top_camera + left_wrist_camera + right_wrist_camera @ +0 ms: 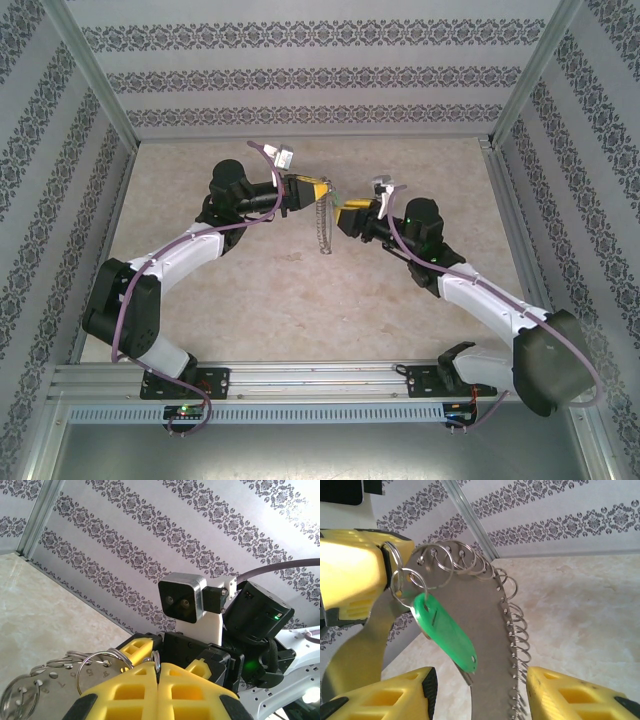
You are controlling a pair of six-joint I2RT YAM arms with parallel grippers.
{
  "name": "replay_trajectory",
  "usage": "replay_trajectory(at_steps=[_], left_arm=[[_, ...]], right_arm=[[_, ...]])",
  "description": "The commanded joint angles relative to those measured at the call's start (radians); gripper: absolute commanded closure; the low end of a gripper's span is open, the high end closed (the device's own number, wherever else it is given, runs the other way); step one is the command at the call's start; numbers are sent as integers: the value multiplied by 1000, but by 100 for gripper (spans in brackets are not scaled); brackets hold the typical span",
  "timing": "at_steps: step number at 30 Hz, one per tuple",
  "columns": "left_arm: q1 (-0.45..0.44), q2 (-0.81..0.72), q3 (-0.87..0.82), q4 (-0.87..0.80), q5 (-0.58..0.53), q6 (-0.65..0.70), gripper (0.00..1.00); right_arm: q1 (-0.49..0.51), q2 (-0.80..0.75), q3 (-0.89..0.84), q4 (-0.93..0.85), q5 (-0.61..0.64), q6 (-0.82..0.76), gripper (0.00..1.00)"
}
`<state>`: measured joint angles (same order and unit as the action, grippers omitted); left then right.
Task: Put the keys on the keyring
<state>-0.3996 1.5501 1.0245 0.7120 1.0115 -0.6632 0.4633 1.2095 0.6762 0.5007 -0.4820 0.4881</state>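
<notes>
Damask-striped wallpaper [300, 80] lines three sides of the cell. Aluminium posts [90, 70] stand at its corners, and a pale marbled surface [300, 310] lies beneath both arms. Over its far middle the two tools face each other closely. Seen from the left wrist, the right arm's camera [182, 600] and black wrist block the way straight ahead.

The left tool [157, 676] has its yellow fingers pressed together on the keyring [487, 625], pinching a wire loop at its upper end. The keyring hangs clear of the surface and looks thin and edge-on from above. It is a flat grey metal arc stamped with digits, its rim fringed with many small wire rings [517, 630].

The key [445, 632] hangs in front of that arc, just beside the left tool's fingers. Its head is bright green plastic, long and rounded, slanting down to the right, with a bit of grey metal showing below its lower tip. Its top end meets one small ring; whether that ring passes through the head I cannot tell.

The right tool [480, 695] stands apart, one yellow finger on each side of the key's lower end, with a gap between each finger and the key.
</notes>
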Motion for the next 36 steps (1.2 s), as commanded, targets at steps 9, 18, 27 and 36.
replay_trajectory(at_steps=[9,18,27,36], left_arm=[[-16,-15,5,76,-8,-4,100],[-22,-12,13,69,-20,-1,100],[-24,-12,18,69,-47,9,100],[-23,-7,19,76,-57,9,100]], right_arm=[[38,64,107,-11,19,-52,50],[52,92,121,-22,3,-64,69],[73,59,106,-68,-15,-96,99],[96,56,112,-89,-40,-116,100]])
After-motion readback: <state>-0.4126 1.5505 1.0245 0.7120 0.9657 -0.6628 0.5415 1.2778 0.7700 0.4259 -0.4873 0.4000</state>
